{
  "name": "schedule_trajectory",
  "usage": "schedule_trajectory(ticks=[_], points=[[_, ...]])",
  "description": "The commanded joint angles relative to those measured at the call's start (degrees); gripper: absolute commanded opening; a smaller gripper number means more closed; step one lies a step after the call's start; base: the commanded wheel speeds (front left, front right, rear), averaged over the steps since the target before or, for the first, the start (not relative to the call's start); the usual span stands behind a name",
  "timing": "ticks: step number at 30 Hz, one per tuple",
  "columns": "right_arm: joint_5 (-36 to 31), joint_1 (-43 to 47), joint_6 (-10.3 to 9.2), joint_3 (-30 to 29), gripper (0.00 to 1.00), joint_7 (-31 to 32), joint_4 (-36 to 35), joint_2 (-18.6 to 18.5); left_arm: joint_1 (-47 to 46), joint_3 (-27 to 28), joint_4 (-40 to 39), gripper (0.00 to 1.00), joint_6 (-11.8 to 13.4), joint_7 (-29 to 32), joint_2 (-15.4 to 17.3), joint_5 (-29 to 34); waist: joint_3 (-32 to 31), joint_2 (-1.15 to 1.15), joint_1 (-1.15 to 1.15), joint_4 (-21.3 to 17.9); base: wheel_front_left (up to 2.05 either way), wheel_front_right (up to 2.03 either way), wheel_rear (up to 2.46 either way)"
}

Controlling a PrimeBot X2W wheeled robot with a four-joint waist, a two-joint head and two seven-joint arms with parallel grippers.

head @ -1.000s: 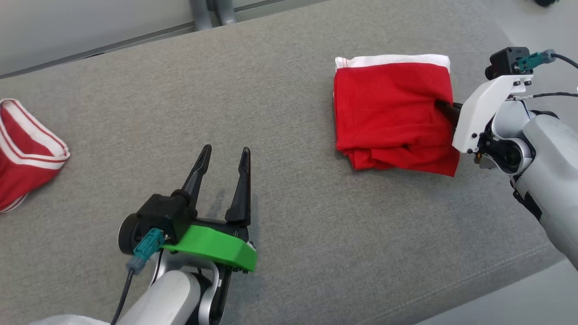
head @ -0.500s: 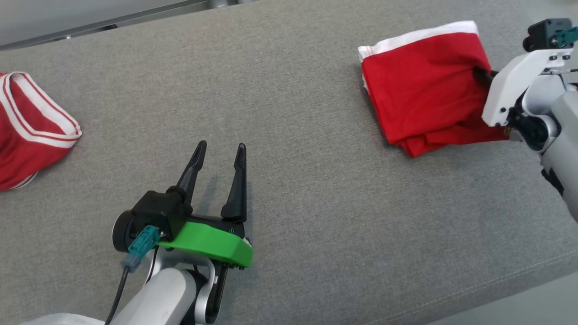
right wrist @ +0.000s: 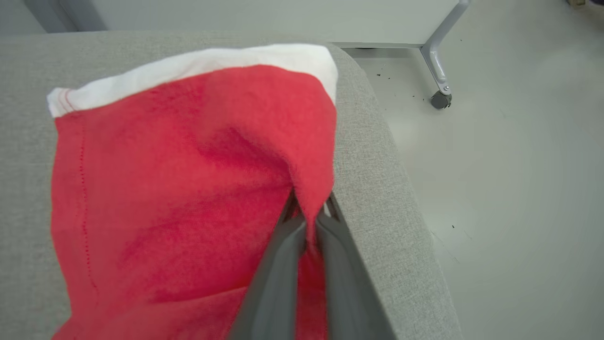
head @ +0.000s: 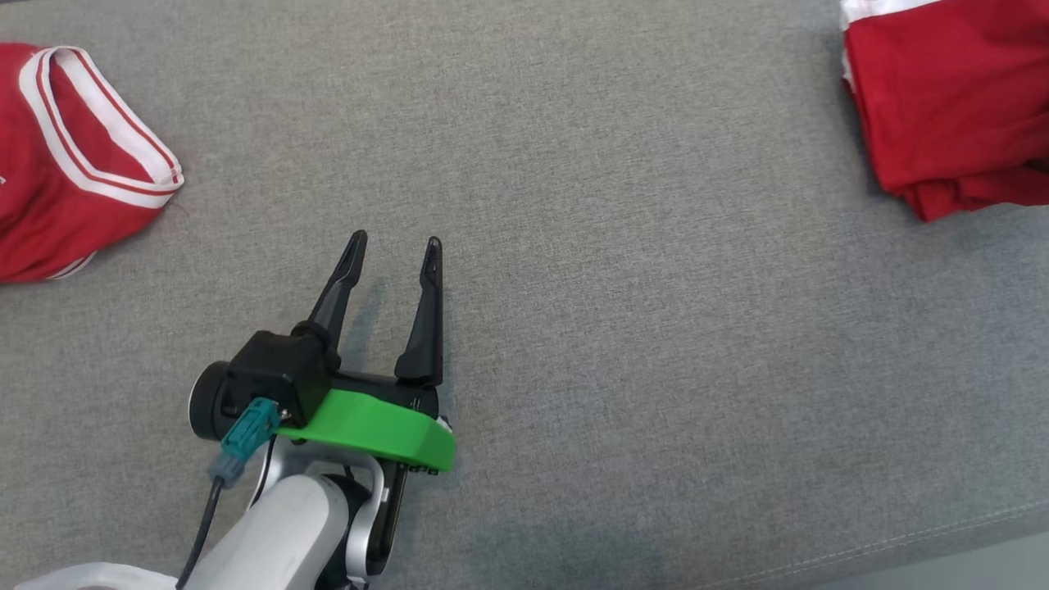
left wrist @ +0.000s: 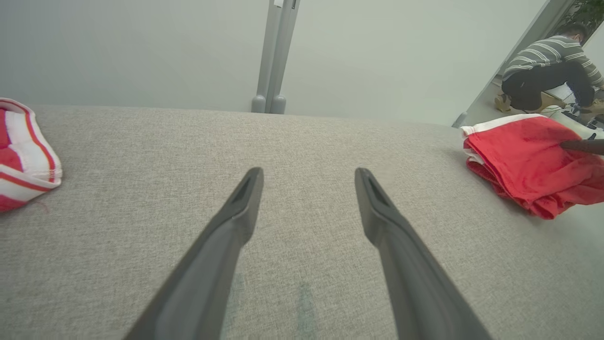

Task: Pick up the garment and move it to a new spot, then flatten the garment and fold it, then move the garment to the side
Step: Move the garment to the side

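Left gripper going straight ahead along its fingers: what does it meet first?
Probably nothing but bare grey cushion: the open left gripper points between the striped garment and the folded red garment. Height above the fabric is unclear.

I have the garment (head: pixel 942 98) on the counter's (head: pixel 615 246) far right edge; a second garment (head: pixel 65 164) lies far left; my left hand (head: pixel 395 241) sits between them, nearer me.

Splayed left pincer (head: pixel 395 241), folded garment (head: pixel 942 98) apart

The folded red garment (head: pixel 942 98), white-banded along its far edge, lies by the right edge of the grey cushion (head: pixel 623 246).
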Motion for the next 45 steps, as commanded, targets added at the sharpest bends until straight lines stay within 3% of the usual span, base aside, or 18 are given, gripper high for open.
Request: schedule_trajectory(ticks=[1, 7, 8, 9, 10, 11, 25, 32, 45], points=[[-0.69, -0.85, -0.02, 0.10, 0.00, -0.78, 0.68, -0.64, -1.15, 0.07, -0.32, 1.00, 0.34, 0.16, 0.48, 0.57, 1.67, 0.31, 0.00, 1.33, 0.00, 0.00, 0.00], [-3.26, -2.27, -0.02, -0.08, 0.00, -5.21, 3.78, -0.10, -1.04, 0.29, -1.29, 1.00, 0.95, 0.66, 1.44, 0.95, 2.99, 0.31, 0.00, 1.66, 0.00, 0.00, 0.00], [-3.84, -2.27, -0.02, -0.10, 0.29, -5.92, 4.23, 0.02, -1.02, 0.32, -1.47, 1.00, 0.98, 0.78, 1.54, 1.01, 3.14, 0.31, 0.00, 1.66, 0.00, 0.00, 0.00], [-4.47, -2.33, -0.02, -0.05, 0.44, -6.65, 4.51, 0.22, -1.03, 0.34, -1.60, 1.00, 1.08, 0.87, 1.66, 1.06, 3.27, 0.31, 0.00, 1.63, 0.00, 0.00, 0.00], [-5.13, -2.50, -0.02, 0.00, 0.90, -7.60, 4.74, 0.31, -1.06, 0.34, -1.73, 1.00, 1.21, 0.97, 1.78, 1.09, 3.40, 0.31, 0.00, 1.59, 0.00, 0.00, 0.00], [-5.99, -2.66, -0.02, 0.07, 1.00, -8.41, 4.92, 0.36, -1.10, 0.34, -1.84, 1.00, 1.30, 1.07, 1.90, 1.14, 3.53, 0.31, 0.00, 1.53, 0.00, 0.00, 0.00], [-11.38, 0.14, -0.02, -4.62, 1.00, -12.45, 5.33, 0.91, -1.37, 0.15, -1.68, 1.00, 1.32, 1.31, 2.37, 0.64, 2.82, 0.31, 0.00, 0.52, 0.00, 0.00, 0.00], [-14.11, -0.16, -0.02, -3.19, 1.00, -14.86, 5.31, 3.13, -0.52, 0.62, -0.47, 1.00, 0.99, 0.42, 2.13, -0.08, -0.25, 0.31, 0.00, -0.10, 0.00, 0.00, 0.00], [-13.82, 3.83, -0.02, 0.59, 1.00, -19.67, -3.47, 6.94, 2.67, 2.90, 5.94, 1.00, -0.46, -3.17, 0.56, -3.95, -12.99, 0.31, 0.00, 0.96, 0.00, 0.00, 0.00]])
